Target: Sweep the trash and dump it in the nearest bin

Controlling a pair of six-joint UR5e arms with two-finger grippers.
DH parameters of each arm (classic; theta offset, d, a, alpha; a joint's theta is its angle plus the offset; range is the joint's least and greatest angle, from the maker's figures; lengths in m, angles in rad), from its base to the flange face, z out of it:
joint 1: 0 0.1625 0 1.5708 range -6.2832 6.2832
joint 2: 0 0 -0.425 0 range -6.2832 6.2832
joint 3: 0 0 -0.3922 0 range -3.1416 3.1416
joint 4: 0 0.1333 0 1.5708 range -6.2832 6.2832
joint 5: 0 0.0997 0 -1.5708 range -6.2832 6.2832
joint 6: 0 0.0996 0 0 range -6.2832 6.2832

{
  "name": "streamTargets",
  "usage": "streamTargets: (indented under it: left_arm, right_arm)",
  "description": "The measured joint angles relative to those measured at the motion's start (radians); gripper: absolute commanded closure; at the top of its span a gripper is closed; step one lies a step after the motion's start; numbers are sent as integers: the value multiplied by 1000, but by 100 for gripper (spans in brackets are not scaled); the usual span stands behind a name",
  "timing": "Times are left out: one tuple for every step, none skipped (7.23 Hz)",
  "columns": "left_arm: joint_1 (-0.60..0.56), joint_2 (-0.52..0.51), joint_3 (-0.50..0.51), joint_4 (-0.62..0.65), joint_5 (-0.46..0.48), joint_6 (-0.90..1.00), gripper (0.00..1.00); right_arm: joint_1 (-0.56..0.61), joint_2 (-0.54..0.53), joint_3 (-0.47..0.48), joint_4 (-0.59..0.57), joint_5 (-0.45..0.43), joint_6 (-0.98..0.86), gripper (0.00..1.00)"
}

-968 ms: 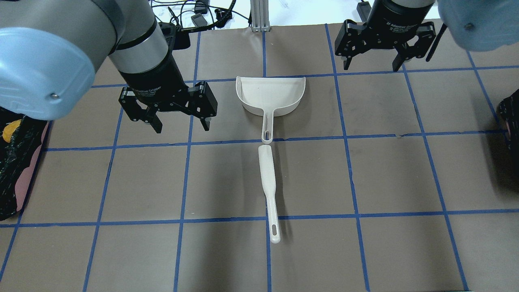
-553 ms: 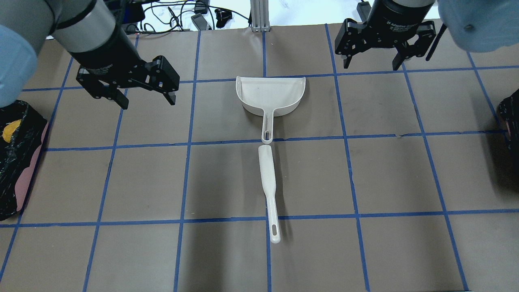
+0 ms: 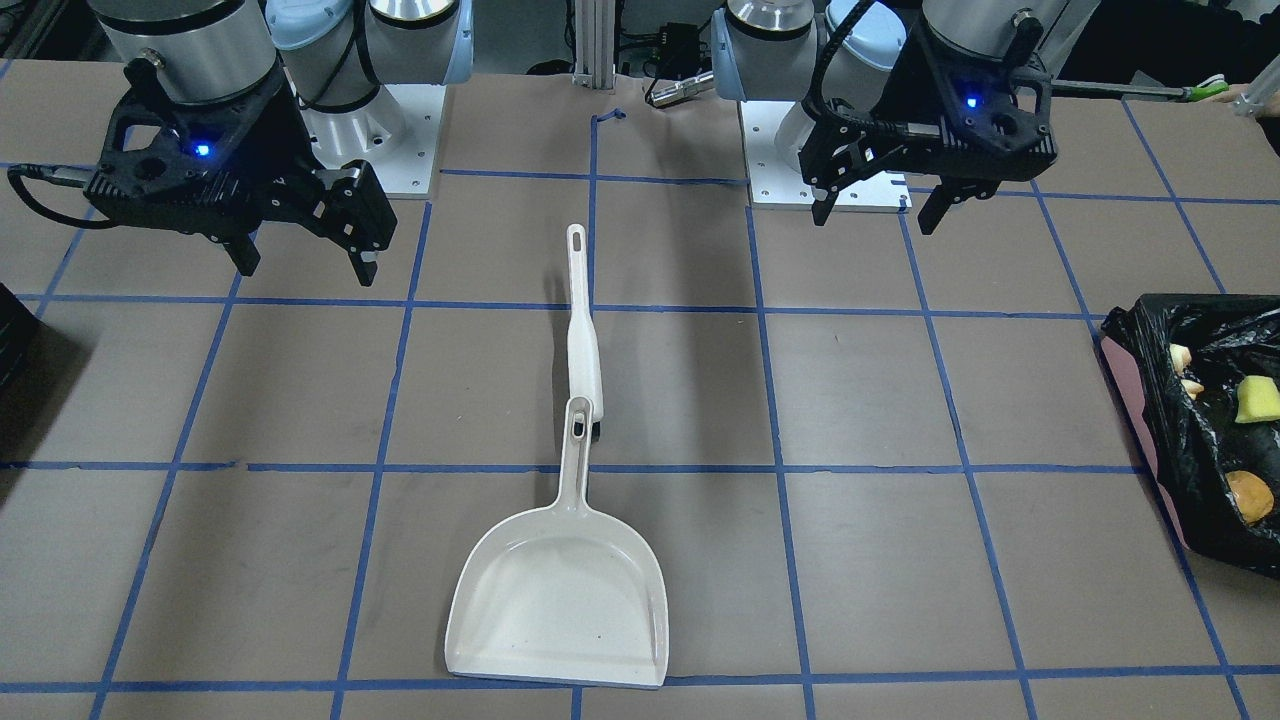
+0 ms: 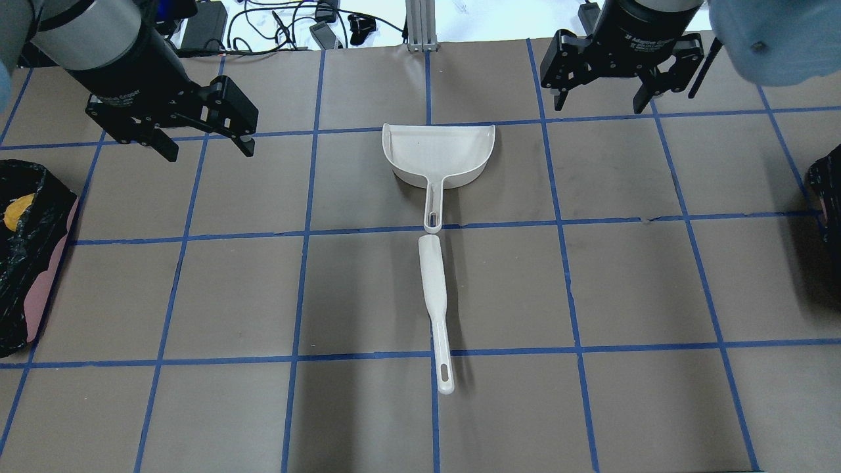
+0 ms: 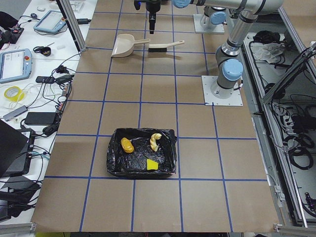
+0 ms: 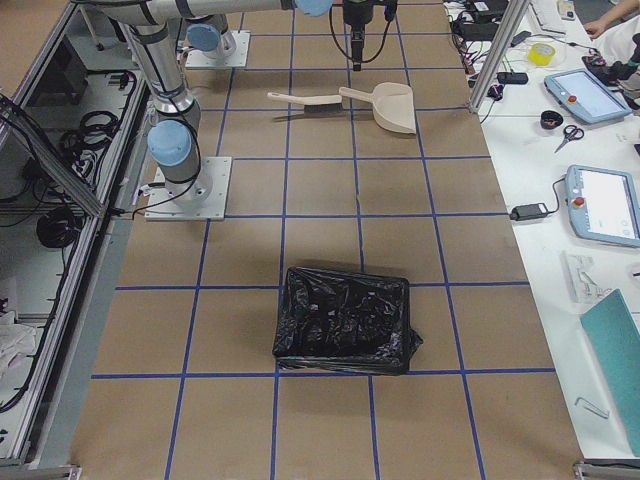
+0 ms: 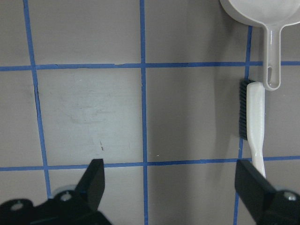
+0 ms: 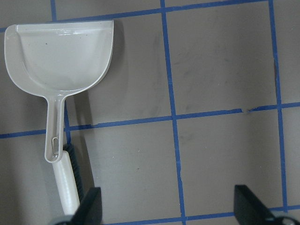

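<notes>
The trash lies inside the nearest bin (image 3: pixel 1128 385), a black-bagged bin with a pinkish wall at the table's left end: a golden-brown lump (image 3: pixel 1250 494), a tan pastry (image 5: pixel 155 141) and a yellow-green bit (image 3: pixel 1258 400). The bin also shows in the overhead view (image 4: pixel 46 289). My left gripper (image 4: pixel 209 153) is open and empty, above the table between the bin and the white dustpan (image 4: pixel 437 154). My right gripper (image 4: pixel 599 106) is open and empty, right of the dustpan. A white brush (image 4: pixel 435 289) lies with its head at the dustpan's handle.
A second black-bagged bin (image 6: pixel 345 318) stands at the table's right end, its edge in the overhead view (image 4: pixel 826 190). Brown table with blue tape grid. Cables and tablets lie beyond the far edge.
My left gripper has moved left and towards the table's far edge, away from the dustpan, still open. The right gripper, dustpan and brush have barely moved.
</notes>
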Motion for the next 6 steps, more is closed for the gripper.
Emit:
streamTargets:
  left_arm:
    - [0,1,0,0,1,1,0]
    - [0,2,0,1,2,1,0]
    - [0,3,-2,1,2,0,0]
    - [0,3,-5,1,1,0,0]
    - [0,4,-7,1,1,0,0]
    - [-1,5,-9,1,2,1,0]
  right_arm:
    - [-1,1,1,0,-1,0,0]
    - [-1,1,1,1,-2,-1,0]
    - [-1,1,2,1,-4,-1,0]
    - [-1,1,3,1,-5,0,0]
    - [-2,2,5,2,-7,0,0]
    - [-2,2,7,1,-8,-1,0]
